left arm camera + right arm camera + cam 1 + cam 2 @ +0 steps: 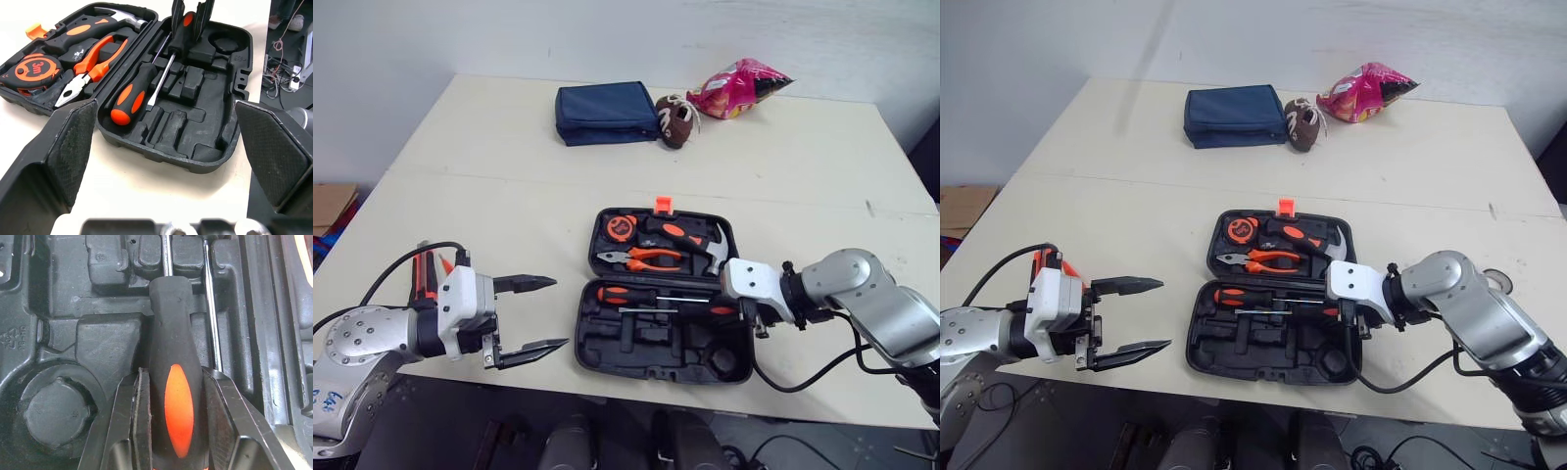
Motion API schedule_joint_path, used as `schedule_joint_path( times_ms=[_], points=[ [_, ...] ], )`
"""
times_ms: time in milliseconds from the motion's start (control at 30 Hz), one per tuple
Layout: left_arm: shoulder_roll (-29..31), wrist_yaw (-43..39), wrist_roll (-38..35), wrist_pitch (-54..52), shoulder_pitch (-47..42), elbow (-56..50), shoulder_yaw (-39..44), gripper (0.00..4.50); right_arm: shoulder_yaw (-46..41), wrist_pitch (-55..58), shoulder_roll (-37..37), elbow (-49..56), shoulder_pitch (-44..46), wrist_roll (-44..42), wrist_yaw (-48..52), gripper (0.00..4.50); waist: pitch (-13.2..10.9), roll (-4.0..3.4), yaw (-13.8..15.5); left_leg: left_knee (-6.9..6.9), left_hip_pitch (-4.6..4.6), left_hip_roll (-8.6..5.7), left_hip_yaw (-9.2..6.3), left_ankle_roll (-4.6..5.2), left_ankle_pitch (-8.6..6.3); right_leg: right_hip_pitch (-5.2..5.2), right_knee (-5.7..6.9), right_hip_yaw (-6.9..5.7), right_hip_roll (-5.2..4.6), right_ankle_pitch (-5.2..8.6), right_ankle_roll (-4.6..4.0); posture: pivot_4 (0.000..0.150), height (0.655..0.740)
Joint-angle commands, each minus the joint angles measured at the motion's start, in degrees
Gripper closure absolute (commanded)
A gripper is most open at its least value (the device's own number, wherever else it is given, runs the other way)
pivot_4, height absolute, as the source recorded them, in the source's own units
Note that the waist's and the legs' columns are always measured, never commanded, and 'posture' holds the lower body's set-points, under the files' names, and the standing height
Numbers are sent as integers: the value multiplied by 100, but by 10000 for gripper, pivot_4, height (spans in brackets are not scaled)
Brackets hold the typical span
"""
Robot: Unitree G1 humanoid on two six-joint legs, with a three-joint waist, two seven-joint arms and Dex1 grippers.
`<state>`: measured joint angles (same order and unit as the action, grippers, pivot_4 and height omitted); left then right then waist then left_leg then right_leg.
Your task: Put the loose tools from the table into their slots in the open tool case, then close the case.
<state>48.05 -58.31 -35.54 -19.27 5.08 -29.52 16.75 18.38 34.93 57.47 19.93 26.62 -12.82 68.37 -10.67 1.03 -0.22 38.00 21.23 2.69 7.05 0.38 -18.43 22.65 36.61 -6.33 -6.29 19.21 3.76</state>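
As it lay open on the worktop (509, 147), tool case (646, 357): moulded black plastic; blue pouch (605, 113) and crisp bag (739, 88) behind.
Left hand (165, 106): textured pads (73, 142) spread wide, empty, facing case.
Right hand (173, 374): clamped on rounded black-orange screwdriver (171, 333) handle, inside case.

Screwdriver (171, 318): handle end cut off at picture edge, sides hidden by right tool (174, 379). Shaft tip also cropped.
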Motion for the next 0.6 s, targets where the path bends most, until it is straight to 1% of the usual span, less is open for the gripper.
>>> schedule_joint_path(
  times_ms=[33, 167, 233, 267, 367, 400, 533, 600],
  points=[
    [-17, -15, 8, 81, 7, -22, 62, 0, 20, 93, -23, 75, -110, 73, -10, 34779, 0, 0, -1, 0, 0, 0, 0, 0, 0, 0, 0, 0, 0, 0, 0, 1500, 7400],
    [-16, -22, 2, 89, 27, -12, 81, 0, -41, 175, -22, 95, -149, 36, -32, 34779, 0, 0, -1, 0, -1, 0, 0, 0, 0, -2, 0, 0, 0, 0, 0, 1500, 7400],
    [-21, -19, -2, 91, 25, 3, 86, 0, -143, 152, -65, 76, -145, -30, -48, 24413, 0, 0, -1, 0, -1, 0, 0, 0, 0, -2, -1, 0, 0, 0, 0, 1500, 7400],
    [-24, -17, -3, 93, 30, 5, 89, 0, -183, 174, -77, 76, -147, -47, -69, 20774, 0, 0, -1, 0, -1, 0, 0, 0, 0, -2, -1, 0, 0, 0, 0, 1500, 7400],
    [-32, -22, 1, 112, 55, 23, 97, 0, -221, -118, 24, 76, -187, -6, 142, 6104, 1, 1, -5, 0, -2, 0, -2, 0, 0, -5, -3, -2, 0, 0, 0, 1500, 7400],
    [-32, -28, -1, 119, 68, 36, 110, 0, -309, -161, 101, 61, -170, -48, 253, 2914, 1, 1, -10, 0, -6, 1, -2, 0, -1, -8, -4, -2, 0, 0, 0, 1500, 7400],
    [-27, -50, -29, 131, 170, 51, 190, 0, -818, -260, 413, -32, -85, -384, 718, 2914, -2, -3, -8, 0, -4, -1, -1, 1, -1, -5, -1, -1, 0, 0, 0, 1500, 7400],
    [-31, -55, -35, 145, 208, 61, 212, 0, -1054, -419, 407, -186, 9, -537, 811, 2914, -2, -3, -16, -1, -3, 0, -2, 1, -1, -5, -4, -2, 0, 0, 0, 1500, 7400]
  ],
)
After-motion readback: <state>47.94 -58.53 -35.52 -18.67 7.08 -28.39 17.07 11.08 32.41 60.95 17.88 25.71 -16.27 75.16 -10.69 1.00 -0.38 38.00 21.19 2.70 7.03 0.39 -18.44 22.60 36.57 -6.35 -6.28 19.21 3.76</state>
